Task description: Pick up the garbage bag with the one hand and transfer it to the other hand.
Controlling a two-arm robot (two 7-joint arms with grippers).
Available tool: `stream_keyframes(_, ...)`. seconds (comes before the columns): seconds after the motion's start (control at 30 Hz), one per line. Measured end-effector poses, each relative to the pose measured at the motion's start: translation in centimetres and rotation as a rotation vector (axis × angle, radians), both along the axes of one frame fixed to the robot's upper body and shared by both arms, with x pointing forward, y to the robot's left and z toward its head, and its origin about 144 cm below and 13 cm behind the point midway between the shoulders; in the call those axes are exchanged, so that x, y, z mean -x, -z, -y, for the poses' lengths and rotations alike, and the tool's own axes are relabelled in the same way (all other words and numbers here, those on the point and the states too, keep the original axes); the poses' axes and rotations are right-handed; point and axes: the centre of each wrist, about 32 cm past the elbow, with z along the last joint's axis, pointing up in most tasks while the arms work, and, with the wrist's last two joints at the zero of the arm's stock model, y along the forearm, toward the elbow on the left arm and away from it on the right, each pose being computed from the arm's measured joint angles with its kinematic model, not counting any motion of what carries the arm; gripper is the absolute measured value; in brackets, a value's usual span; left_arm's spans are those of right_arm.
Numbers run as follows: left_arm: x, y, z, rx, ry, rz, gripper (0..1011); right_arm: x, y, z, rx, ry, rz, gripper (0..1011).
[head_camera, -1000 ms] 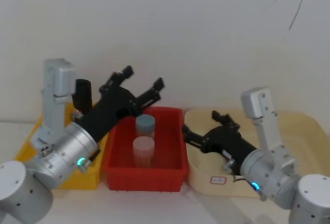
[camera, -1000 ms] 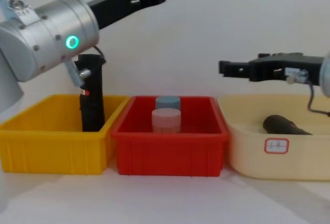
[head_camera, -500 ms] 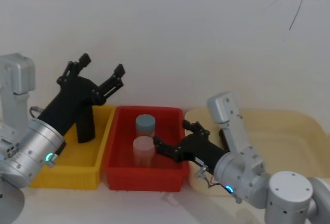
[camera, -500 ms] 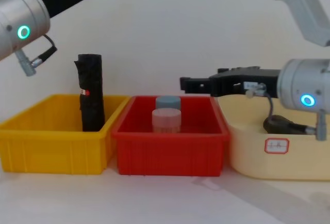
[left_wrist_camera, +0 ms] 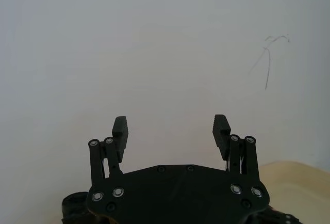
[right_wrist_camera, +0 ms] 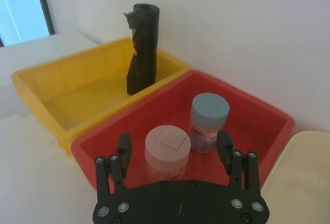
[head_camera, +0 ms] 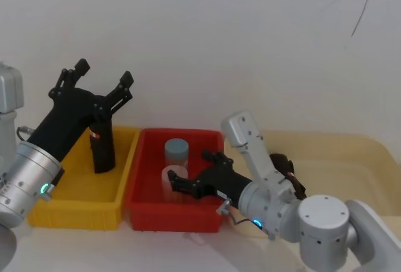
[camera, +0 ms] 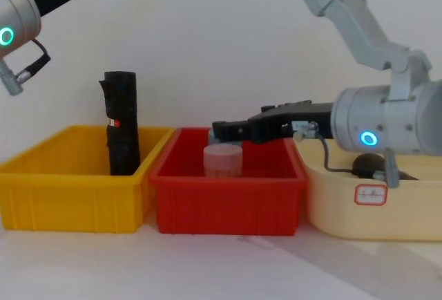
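Three bins sit side by side: yellow bin, red bin and cream bin, which bears an unreadable label. The garbage bag, a black roll with a red mark, stands upright in the yellow bin. Left gripper hangs above it, released. Right gripper, released, straddles the pink jar beside the blue-capped jar in the red bin.

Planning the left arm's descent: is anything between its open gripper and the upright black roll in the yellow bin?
Nothing visible is. The left gripper hangs open above the rolled black plastic garbage bag, which stands upright in the yellow plastic bin, clear above. The right gripper is over the red plastic bin, off that path.
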Motion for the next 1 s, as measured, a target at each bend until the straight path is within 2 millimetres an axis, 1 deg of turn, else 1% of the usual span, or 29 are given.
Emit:
stream_keyframes(0.13, 0.1, 0.0, -0.2, 0.000, -0.009, 0.003, 1001, -0.5, 0.1, -0.4, 0.016, -0.004, -0.010, 1000)
stream_keyframes(0.53, 0.2, -0.1, -0.4, 0.000, -0.021, 0.008, 1001, -2.8, 0.8, -1.9, 0.077, -0.003, -0.053, 1000)
stream_keyframes(0.83, 0.2, -0.1, -0.5, 0.001, -0.025, 0.010, 1001, -3.7, 1.1, -2.5, 0.105, -0.002, -0.069, 1000)
stream_keyframes(0.97, 0.2, -0.1, -0.5, 0.000, -0.026, 0.010, 1001, -4.0, 1.2, -2.6, 0.114, 0.000, -0.074, 939)
stream_keyframes(1.0, 0.2, -0.1, -0.5, 0.000, -0.026, 0.010, 1001, -4.1, 1.2, -2.7, 0.118, 0.000, -0.075, 897)
